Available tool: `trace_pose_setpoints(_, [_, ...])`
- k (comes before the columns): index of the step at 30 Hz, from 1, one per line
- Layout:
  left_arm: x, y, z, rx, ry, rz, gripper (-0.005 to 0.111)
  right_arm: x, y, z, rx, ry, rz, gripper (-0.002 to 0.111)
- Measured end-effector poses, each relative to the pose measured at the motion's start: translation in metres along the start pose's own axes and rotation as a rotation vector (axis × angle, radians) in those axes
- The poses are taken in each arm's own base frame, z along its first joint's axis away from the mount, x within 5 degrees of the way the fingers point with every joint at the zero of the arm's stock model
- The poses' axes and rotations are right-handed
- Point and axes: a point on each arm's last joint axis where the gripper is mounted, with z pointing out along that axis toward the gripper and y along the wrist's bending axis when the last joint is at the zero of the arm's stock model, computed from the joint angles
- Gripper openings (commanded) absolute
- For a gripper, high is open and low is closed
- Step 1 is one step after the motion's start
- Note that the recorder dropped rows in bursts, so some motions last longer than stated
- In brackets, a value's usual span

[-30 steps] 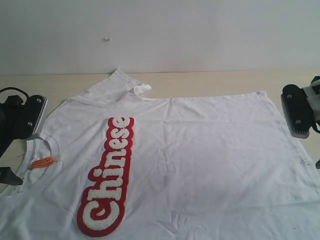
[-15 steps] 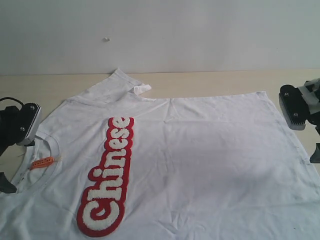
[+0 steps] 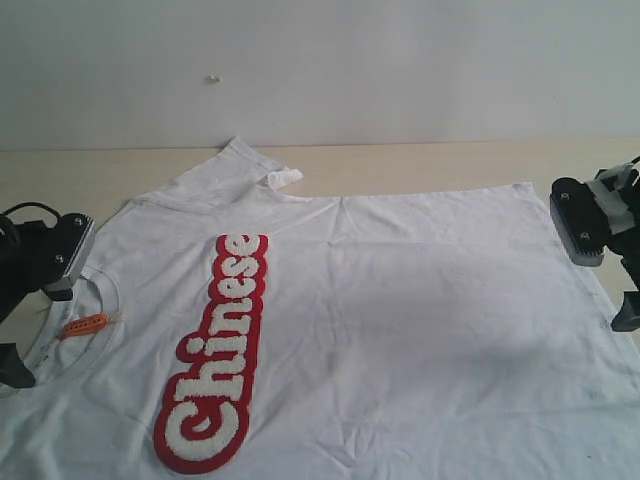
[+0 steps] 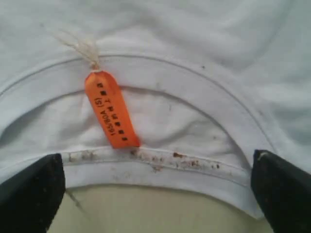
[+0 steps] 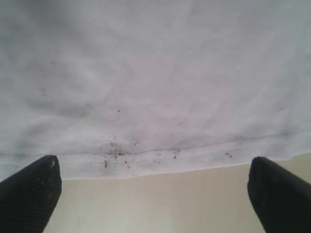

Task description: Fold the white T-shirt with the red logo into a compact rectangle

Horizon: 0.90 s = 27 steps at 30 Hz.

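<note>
The white T-shirt lies flat on the table, collar to the left and hem to the right. Its red logo runs lengthwise across the chest. My left gripper is open over the ribbed collar, its fingers straddling the rim near the orange neck tag. My right gripper is open at the hem. Its fingers stand wide apart above the edge, with nothing between them.
The far sleeve is bunched toward the back wall, with a small bit of its edge turned up. Bare wooden table shows behind the shirt and under both grippers. The near part of the shirt runs off the picture's bottom.
The right gripper has edged inward toward the hem. The left gripper has shifted slightly lower at the collar. The shirt lies as before.
</note>
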Motion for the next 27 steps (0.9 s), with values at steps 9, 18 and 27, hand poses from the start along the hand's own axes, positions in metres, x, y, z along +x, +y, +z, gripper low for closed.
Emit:
trace_pose_setpoints(9, [0.003,0.008,0.008,-0.035,0.006,0.011,0.105,0.001,-0.003,0.000,-0.011,-0.002,-0.052,0.105])
trace_pose_setpoints(18, [0.011,0.017,0.013,0.026,-0.002,-0.038,0.105,0.013,-0.014,-0.014,-0.026,-0.076,0.042,0.105])
trace_pose_setpoints(27, [0.012,0.018,0.017,0.040,0.001,-0.041,0.105,0.014,-0.013,0.008,-0.081,-0.084,0.022,0.105])
